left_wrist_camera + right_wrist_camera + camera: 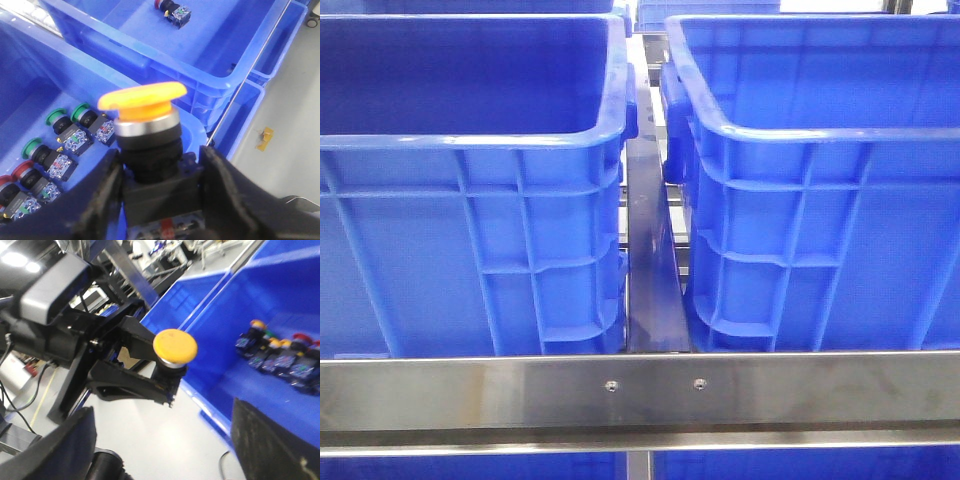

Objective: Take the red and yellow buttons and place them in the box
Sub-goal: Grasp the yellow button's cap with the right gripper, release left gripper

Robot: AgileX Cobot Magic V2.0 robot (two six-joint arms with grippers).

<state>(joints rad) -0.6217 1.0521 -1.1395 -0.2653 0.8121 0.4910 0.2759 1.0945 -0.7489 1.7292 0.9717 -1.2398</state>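
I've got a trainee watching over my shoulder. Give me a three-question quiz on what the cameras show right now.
1. True or false: the left gripper is closed on a yellow button.
2. In the left wrist view, which cap colours show among the buttons lying in the crate below the gripper? A) green and red B) blue and white C) only yellow
3. Fill in: the right gripper is ___, with nothing between its fingers.

Key: 1 true; 2 A, for example a green button and a red button; 3 open.
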